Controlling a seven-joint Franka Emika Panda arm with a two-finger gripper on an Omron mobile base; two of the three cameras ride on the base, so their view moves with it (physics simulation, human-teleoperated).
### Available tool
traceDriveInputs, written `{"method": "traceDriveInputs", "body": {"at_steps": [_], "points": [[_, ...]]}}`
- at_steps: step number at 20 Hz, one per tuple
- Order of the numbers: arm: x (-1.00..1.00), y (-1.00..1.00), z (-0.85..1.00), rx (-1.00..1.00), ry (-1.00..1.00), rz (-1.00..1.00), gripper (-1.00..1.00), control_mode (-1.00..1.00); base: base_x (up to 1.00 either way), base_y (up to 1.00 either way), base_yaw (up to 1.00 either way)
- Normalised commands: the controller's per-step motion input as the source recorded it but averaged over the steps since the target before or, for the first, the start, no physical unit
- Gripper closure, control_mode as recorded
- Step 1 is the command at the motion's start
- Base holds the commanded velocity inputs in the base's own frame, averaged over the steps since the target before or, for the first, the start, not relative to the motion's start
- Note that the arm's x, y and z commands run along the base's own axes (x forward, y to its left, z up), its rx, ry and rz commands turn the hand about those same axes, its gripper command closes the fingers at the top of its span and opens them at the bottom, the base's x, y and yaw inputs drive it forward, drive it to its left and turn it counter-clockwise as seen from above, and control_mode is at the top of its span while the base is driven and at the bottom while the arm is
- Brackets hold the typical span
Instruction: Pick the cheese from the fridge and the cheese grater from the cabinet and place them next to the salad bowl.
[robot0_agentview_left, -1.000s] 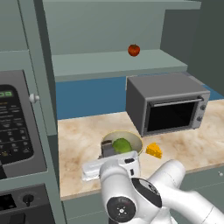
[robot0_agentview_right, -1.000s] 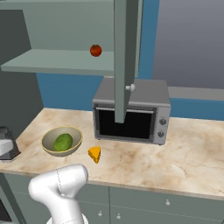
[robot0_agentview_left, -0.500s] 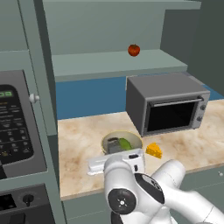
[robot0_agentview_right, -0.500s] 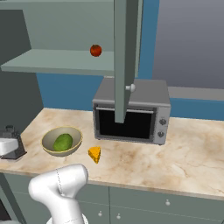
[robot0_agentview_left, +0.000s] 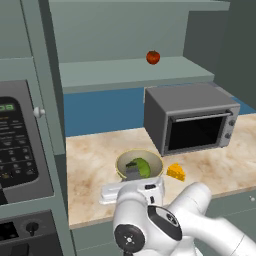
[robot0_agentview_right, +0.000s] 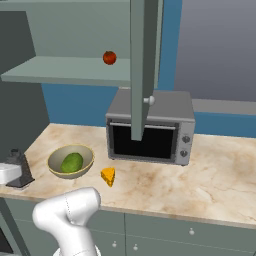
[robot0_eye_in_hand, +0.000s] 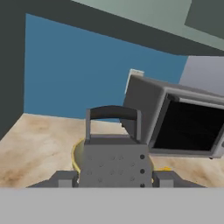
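Note:
My gripper (robot0_eye_in_hand: 114, 179) is shut on the cheese grater (robot0_eye_in_hand: 114, 159), a dark grey box grater with a loop handle. It is held upright, low at the counter, just in front of the salad bowl (robot0_agentview_left: 150, 159). From the right side the cheese grater (robot0_agentview_right: 17, 167) stands left of the salad bowl (robot0_agentview_right: 70, 161), with the white hand (robot0_agentview_right: 6, 173) at its left. The yellow-orange cheese (robot0_agentview_left: 176, 172) lies on the counter right of the bowl, as the cheese (robot0_agentview_right: 108, 176) also does from the other side. The cabinet (robot0_agentview_left: 125, 72) stands open above. The fridge is out of view.
A grey microwave (robot0_agentview_left: 190, 122) sits on the marble counter (robot0_agentview_left: 90, 165) right of the bowl. A small red fruit (robot0_agentview_left: 153, 57) rests on the cabinet shelf. The open cabinet door (robot0_agentview_right: 142, 70) hangs edge-on before the microwave. An oven control panel (robot0_agentview_left: 17, 145) stands at the left.
The hand has carried the cheese grater rightward toward the bowl and slightly lower. The bowl, cheese and microwave have stayed put.

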Motion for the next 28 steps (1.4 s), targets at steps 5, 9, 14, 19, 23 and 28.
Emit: {"method": "traceDriveInputs", "body": {"at_steps": [5,9,14,19,23,28], "points": [[0.25,-0.14,-0.34,0.00,-0.20,0.00,1.00,-1.00,0.00,0.00,0.00],[0.22,-0.06,-0.36,0.02,-0.16,0.00,1.00,-1.00,0.00,0.00,0.00],[0.28,-0.09,-0.24,0.06,-0.04,0.00,1.00,-1.00,0.00,0.00,0.00],[0.20,-0.04,-0.30,0.06,0.00,0.00,1.00,-1.00,0.00,0.00,0.00],[0.13,-0.05,-0.47,0.01,-0.01,0.00,1.00,-1.00,0.00,0.00,0.00],[0.25,-0.02,-0.36,0.00,-0.03,0.00,1.00,-1.00,0.00,0.00,0.00]]}}
